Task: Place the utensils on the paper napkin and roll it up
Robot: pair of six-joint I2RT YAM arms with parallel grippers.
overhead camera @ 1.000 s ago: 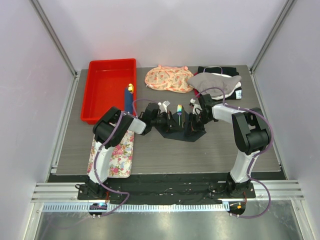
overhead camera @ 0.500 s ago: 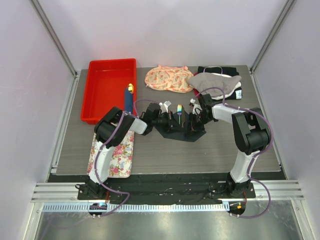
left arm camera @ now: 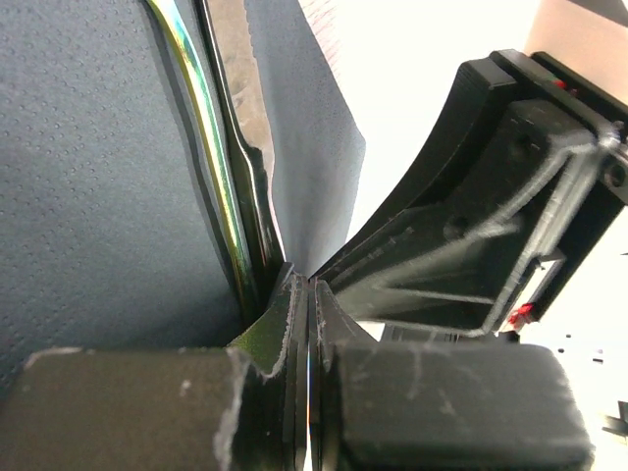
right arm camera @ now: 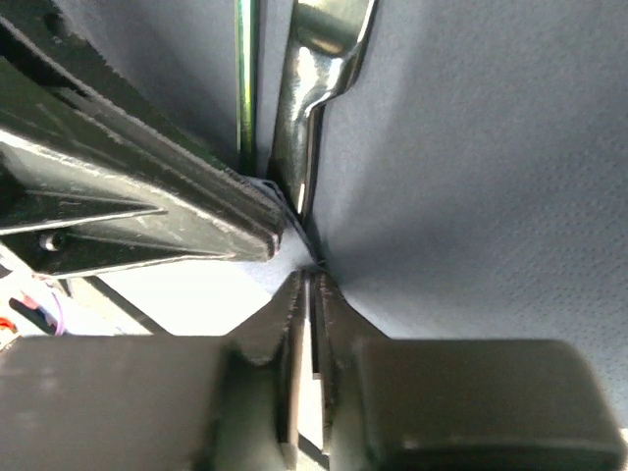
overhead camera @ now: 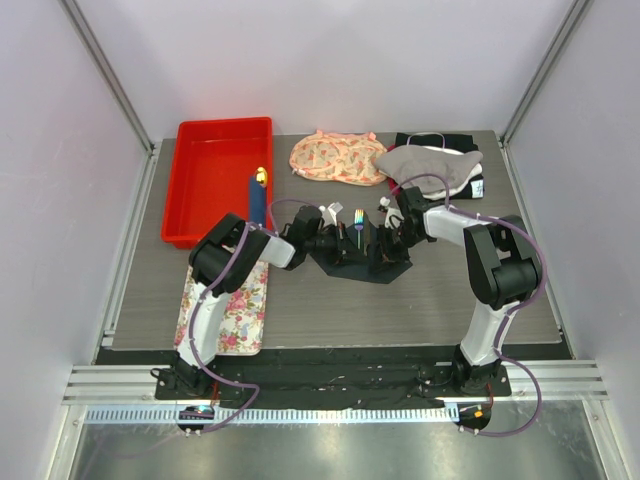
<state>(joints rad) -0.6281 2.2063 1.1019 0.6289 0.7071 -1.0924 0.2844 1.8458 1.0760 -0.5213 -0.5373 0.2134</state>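
Observation:
The dark paper napkin [overhead camera: 352, 264] lies mid-table. The utensils [overhead camera: 358, 224] lie on it; the fork's iridescent tines stick out at the far end. My left gripper [overhead camera: 334, 241] is shut at the napkin's near edge. My right gripper [overhead camera: 384, 246] is at its near edge too. In the left wrist view the gripper [left arm camera: 309, 294] pinches the sheet beside the fork handle [left arm camera: 209, 147] and knife [left arm camera: 240, 118]. The right wrist view shows the right gripper [right arm camera: 309, 285] below the knife [right arm camera: 316, 88].
A red tray [overhead camera: 200, 205] stands at the back left with a blue yellow-tipped stick [overhead camera: 256, 196] on its rim. A floral tray [overhead camera: 230, 310] lies under the left arm. An orange patterned cloth [overhead camera: 335, 158] and a grey cloth [overhead camera: 430, 168] on folded black cloth [overhead camera: 440, 141] lie at the back.

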